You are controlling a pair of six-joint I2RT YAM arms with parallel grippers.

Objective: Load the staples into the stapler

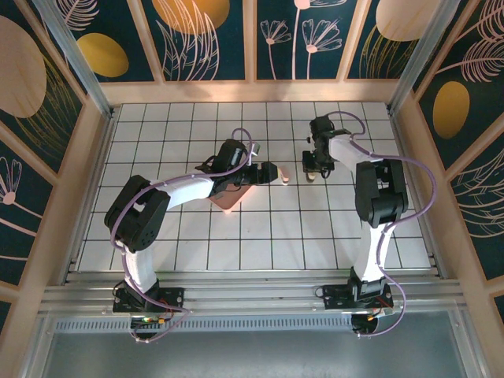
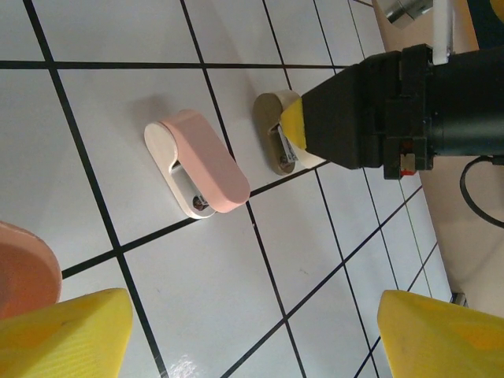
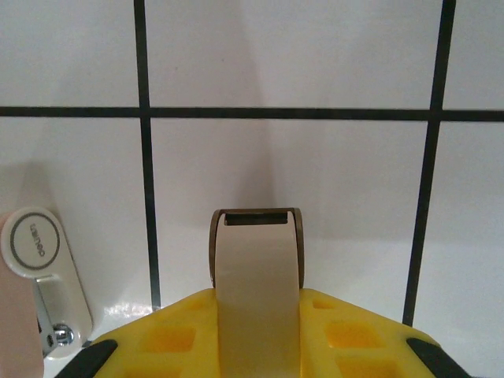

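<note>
Left wrist: pink stapler (image 2: 206,161), beige stapler (image 2: 272,132) (two staplers), one tray (image 2: 24,272).

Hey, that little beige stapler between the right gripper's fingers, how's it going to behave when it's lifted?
Probably rigid: the beige stapler looks like hard moulded plastic. Its smooth rounded shell may slip in the right gripper. Small beside it, so likely light; its hinged top could swing open.

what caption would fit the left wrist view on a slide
Right gripper closed on the beige stapler beside the pink stapler on the tiled table, left gripper open.
</note>
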